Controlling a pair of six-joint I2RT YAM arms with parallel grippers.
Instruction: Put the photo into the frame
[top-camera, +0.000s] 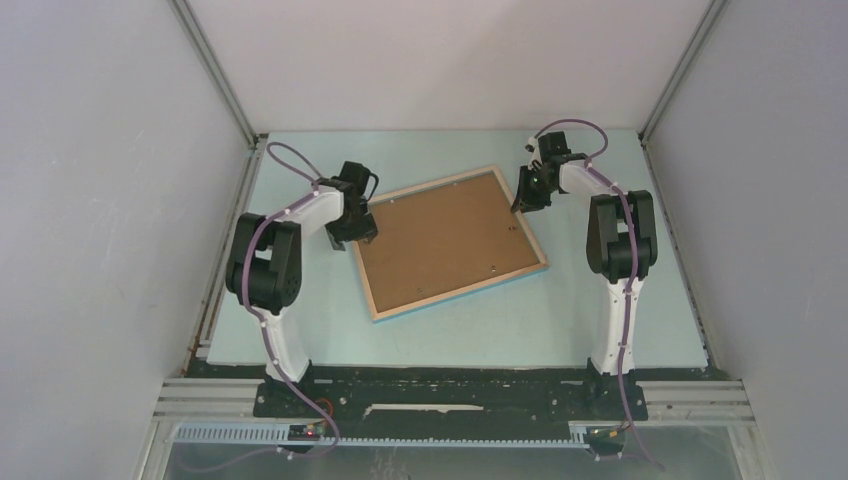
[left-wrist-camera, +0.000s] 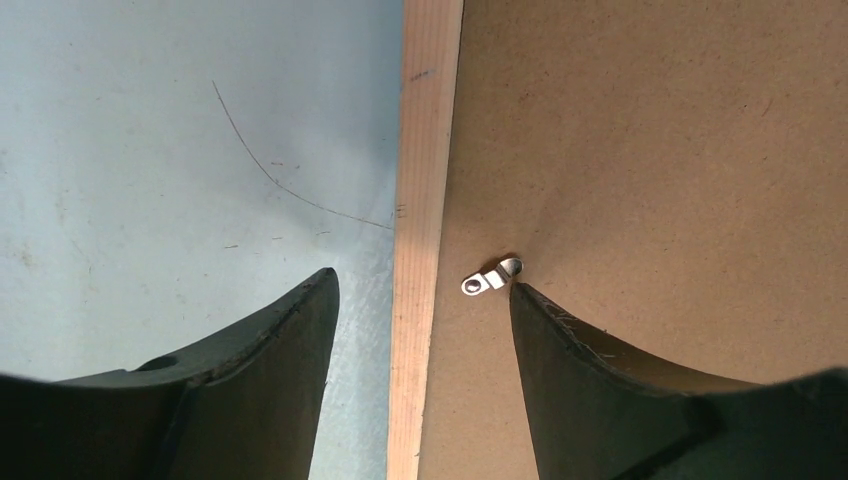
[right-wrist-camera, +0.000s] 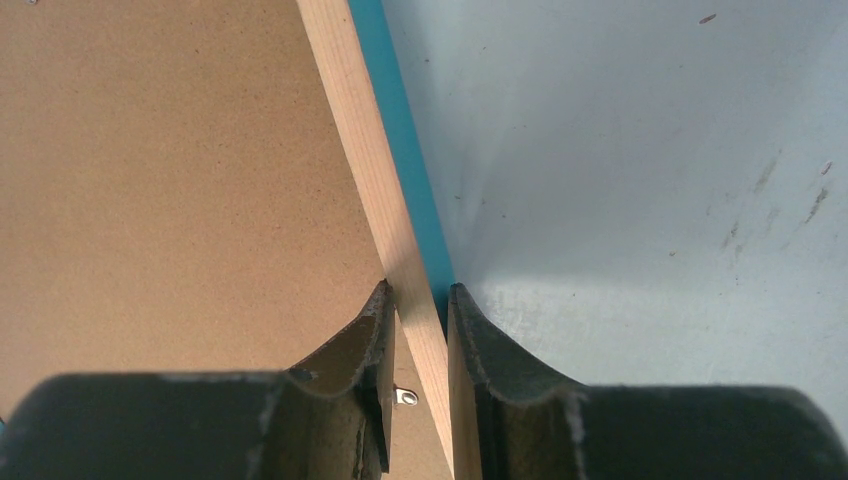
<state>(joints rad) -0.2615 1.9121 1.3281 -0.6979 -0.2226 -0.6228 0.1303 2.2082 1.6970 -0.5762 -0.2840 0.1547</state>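
Note:
The frame (top-camera: 435, 184) lies face down in the middle of the table, light wood rim up, with the brown backing board (top-camera: 445, 238) set inside it. The photo is hidden. My left gripper (top-camera: 365, 232) is open at the frame's left side. In the left wrist view, the left gripper (left-wrist-camera: 421, 283) straddles the wooden rail (left-wrist-camera: 425, 180) with gaps on both sides, and one fingertip rests beside a small metal clip (left-wrist-camera: 490, 278). My right gripper (right-wrist-camera: 419, 290) is shut on the frame's right rail (right-wrist-camera: 365, 170), whose teal face (right-wrist-camera: 400, 130) shows along its outer edge.
The pale blue table surface (top-camera: 480, 335) is walled in by white panels on three sides. Another metal clip (right-wrist-camera: 405, 397) sits on the backing board (right-wrist-camera: 180, 180) by the right gripper's inner finger. Both arm bases stand at the near edge.

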